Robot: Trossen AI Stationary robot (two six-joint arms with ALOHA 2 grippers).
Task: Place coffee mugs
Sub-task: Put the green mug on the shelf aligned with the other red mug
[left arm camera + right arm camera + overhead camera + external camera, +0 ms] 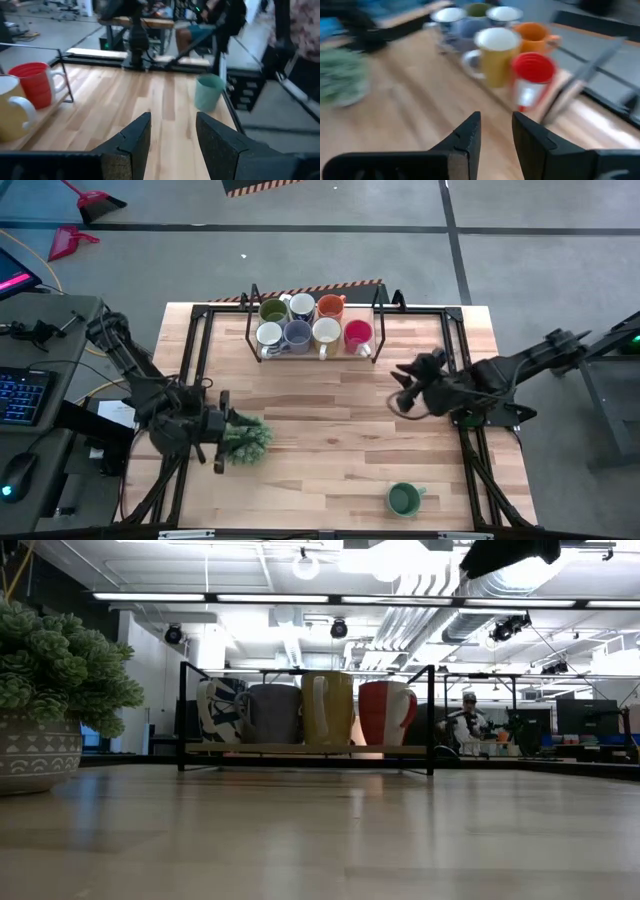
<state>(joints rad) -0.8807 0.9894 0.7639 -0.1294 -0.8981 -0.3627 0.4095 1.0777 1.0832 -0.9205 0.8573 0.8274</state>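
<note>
At the near edge of the table, toward its right side, found a dark green mug [403, 499] standing upright and alone, round and glossy, handle turned right. Saw it pale and soft-edged in the left wrist view, well apart from the left gripper [172, 130], whose fingers stood spread with nothing between them. Placed that gripper over the left part of the table, right by a bushy plant [245, 438] in a patterned pot; could not tell whether touching it.

Farther in, on the right side, found the right gripper [496, 125] raised above the wood, fingers parted by a narrow gap and holding nothing, between the dark green mug and the rack [250, 320], apart from both. Saw only a dark piece of an arm at the low view's top edge.

At the far edge, counted seven mugs in the black wire rack, in two rows. Front row, left to right: white mug [268, 333], blue mug [297, 333], cream mug [326, 330], red mug [357, 333], the last being nearest the right gripper. Back row: olive green mug [272, 308], second white mug [302, 305], orange mug [330, 305]. From table height, lost the back row behind the front one.

Beyond the table, made out a seated person [465, 720], small and indistinct.
</note>
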